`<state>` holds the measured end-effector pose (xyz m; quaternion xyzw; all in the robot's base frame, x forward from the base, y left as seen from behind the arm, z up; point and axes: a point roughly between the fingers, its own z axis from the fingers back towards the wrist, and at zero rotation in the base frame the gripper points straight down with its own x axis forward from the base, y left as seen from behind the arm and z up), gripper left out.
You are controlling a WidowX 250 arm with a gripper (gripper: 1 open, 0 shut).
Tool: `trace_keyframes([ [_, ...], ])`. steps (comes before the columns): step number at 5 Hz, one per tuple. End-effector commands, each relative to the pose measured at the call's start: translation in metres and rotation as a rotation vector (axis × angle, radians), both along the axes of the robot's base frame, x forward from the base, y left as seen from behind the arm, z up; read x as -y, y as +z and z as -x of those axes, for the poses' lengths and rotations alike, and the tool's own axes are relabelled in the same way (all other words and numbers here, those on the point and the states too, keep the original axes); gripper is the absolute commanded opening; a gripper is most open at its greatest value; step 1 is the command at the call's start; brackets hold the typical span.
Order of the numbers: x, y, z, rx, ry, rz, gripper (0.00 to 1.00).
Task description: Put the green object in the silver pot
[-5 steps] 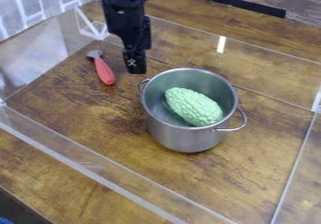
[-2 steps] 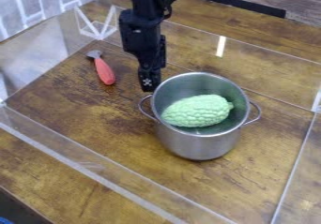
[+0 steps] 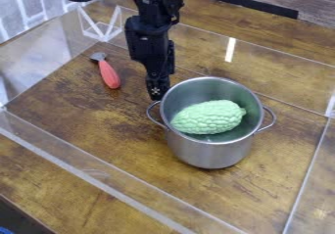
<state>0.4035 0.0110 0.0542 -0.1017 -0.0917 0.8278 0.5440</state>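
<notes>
The silver pot [image 3: 197, 148] stands right of the middle of the wooden table. Inside it lies the green object [image 3: 210, 117], a bumpy light green oval stretched across the pot below the rim. My gripper [image 3: 155, 85] points steeply down just outside the pot's left rim, beside its small left handle. Its black fingers hold nothing, and the jaws are closed. Whether the fingertips touch the rim I cannot tell.
A small red-orange carrot-like item [image 3: 108, 71] lies on the table left of the gripper. Clear plastic walls [image 3: 78, 179] fence the wooden surface on all sides, with a low front wall running diagonally across the foreground.
The gripper has moved right and down toward the pot's left rim. The pot has shifted a little to the right, and the green object inside has turned to lie more crosswise.
</notes>
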Motion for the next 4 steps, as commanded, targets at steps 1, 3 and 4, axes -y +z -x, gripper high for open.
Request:
trace_keyframes([
  [1,0.013,0.015,-0.005,0.06,-0.023,-0.003,1.0],
  [3,0.014,0.001,-0.006,0.062,-0.02,-0.027,1.0],
  [4,0.014,-0.006,-0.007,0.061,-0.017,-0.031,0.0],
])
